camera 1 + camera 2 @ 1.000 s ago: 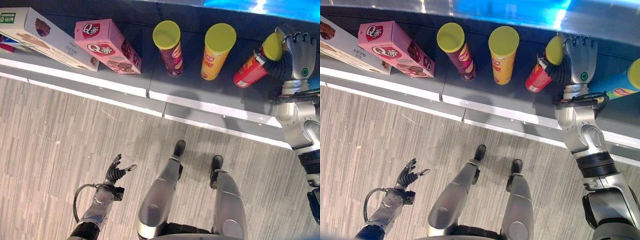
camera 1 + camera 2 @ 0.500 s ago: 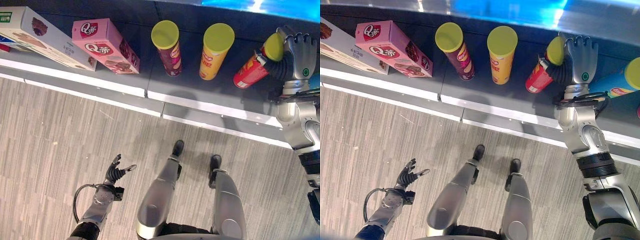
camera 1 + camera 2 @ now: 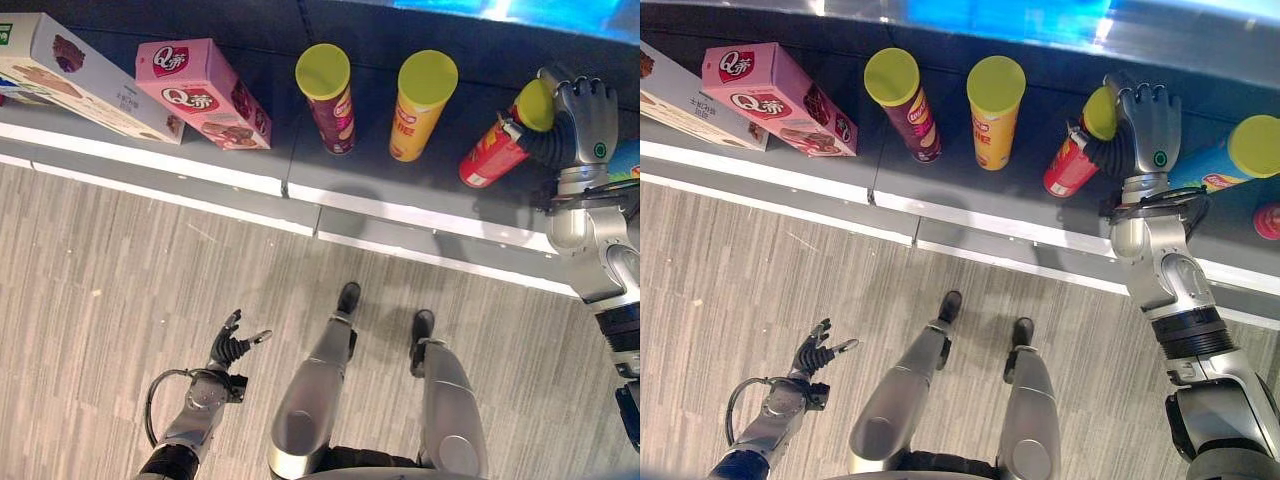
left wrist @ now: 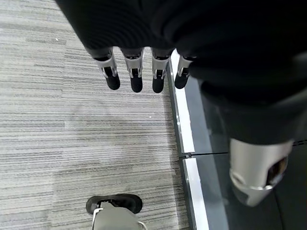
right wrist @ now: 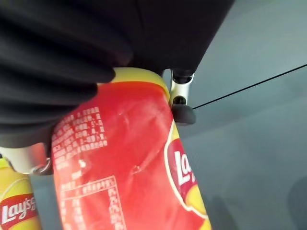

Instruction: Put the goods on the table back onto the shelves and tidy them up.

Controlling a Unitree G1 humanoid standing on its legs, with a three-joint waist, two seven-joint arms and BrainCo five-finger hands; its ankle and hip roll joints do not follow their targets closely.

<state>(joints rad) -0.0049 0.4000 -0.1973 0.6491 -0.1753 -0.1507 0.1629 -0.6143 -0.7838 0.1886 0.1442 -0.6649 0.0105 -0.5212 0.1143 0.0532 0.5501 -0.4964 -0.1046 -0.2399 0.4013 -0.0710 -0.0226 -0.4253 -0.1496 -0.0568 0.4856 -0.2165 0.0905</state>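
Robot hand on the right (image 3: 1145,120) is curled round the top of the red can (image 3: 492,152), thumb and fingers clasping it just below its yellow lid, as the right wrist view shows with the can's red side pressed against the palm. That can stands on the shelf (image 3: 400,200) upright: seen from above it only seems to lean, lid toward the right and far side into the hand, foot toward the left and near edge. So the coming move likely turns on opening the hand to let go of the can, which already stands straight like the yellow can (image 3: 417,105) and maroon can (image 3: 327,97) to its left; a blue can (image 3: 1230,160) lies just to the right. Left robot hand (image 3: 232,345) hangs low over the floor, fingers relaxed and holding nothing, well apart from the shelf.
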